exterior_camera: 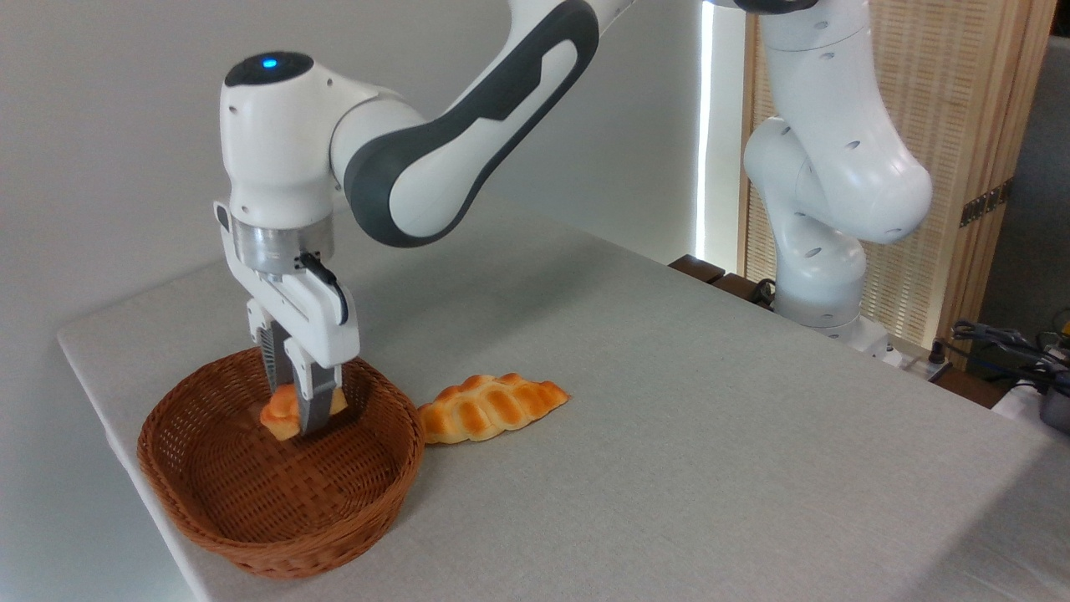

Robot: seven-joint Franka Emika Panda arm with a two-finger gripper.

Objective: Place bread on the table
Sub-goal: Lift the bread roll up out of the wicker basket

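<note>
The bread (pixel 282 413), a small glossy orange-golden bun, is inside the round brown wicker basket (pixel 276 518) at the table's left end. My gripper (pixel 294 403) reaches straight down into the basket and its two fingers are shut on the bun, one finger (pixel 315 405) crossing its front. The bun appears slightly lifted off the basket floor; its middle is hidden behind the finger. The table (pixel 685 401) is covered with a plain light grey-beige cloth.
A flat braided golden loaf (pixel 489 406) lies on the cloth just right of the basket, touching its rim. The arm's white base (pixel 823 251) stands at the table's far right edge, with cables (pixel 1003 343) beyond it.
</note>
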